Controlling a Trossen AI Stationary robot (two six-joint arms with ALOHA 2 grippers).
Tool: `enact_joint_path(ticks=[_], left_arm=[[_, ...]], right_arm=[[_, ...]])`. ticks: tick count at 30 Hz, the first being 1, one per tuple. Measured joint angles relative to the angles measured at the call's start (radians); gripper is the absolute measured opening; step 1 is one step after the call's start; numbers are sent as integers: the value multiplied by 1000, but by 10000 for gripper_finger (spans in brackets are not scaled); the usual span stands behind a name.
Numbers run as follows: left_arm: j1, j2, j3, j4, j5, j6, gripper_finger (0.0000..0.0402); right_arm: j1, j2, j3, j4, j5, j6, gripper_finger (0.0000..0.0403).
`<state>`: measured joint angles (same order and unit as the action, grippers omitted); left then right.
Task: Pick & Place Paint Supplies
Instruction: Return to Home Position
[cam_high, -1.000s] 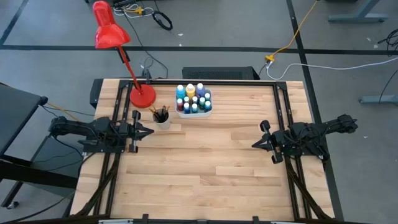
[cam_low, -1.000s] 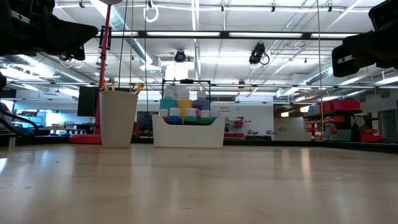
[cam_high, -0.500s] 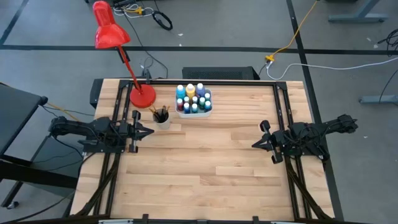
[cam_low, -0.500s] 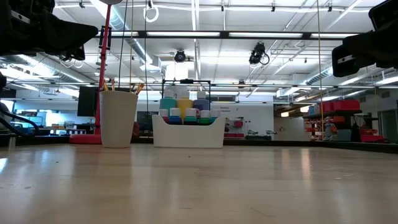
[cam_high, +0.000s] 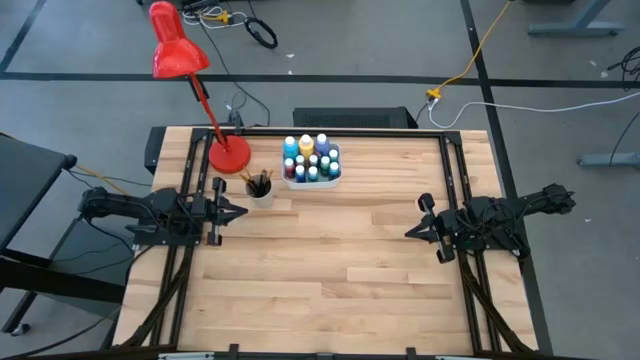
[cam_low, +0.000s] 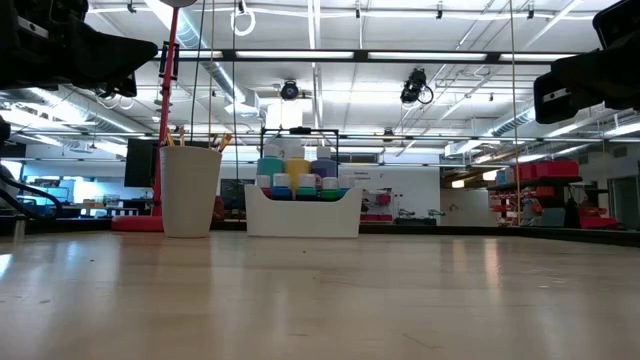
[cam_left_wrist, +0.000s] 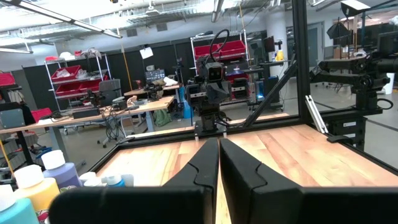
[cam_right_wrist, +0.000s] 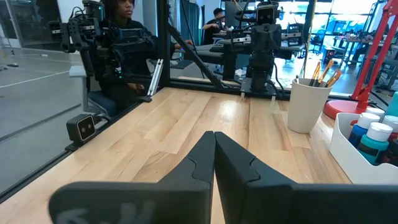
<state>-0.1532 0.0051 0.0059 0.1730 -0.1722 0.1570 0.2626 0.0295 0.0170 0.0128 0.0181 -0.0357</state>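
My left gripper (cam_high: 238, 211) and right gripper (cam_high: 412, 231) were closed, empty; homing well, I judged, meant parking clear of the white cup (cam_high: 262, 195).

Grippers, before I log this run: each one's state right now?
Left gripper: shut, empty, parked at the left side.
Right gripper: shut, empty, parked at the right side.

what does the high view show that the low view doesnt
Only the high view: the left gripper and right gripper whole, parked at opposite table sides, and floor cables. Only the low view: ceiling lights and shelving far behind. Both: the white cup of paintbrushes, the tray of paint bottles, the red lamp.
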Motion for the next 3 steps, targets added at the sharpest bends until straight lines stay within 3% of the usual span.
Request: enact_joint_path(ticks=[3], left_arm=[[0, 0, 0, 0, 0, 0, 22]], right_arm=[[0, 0, 0, 0, 0, 0, 15]])
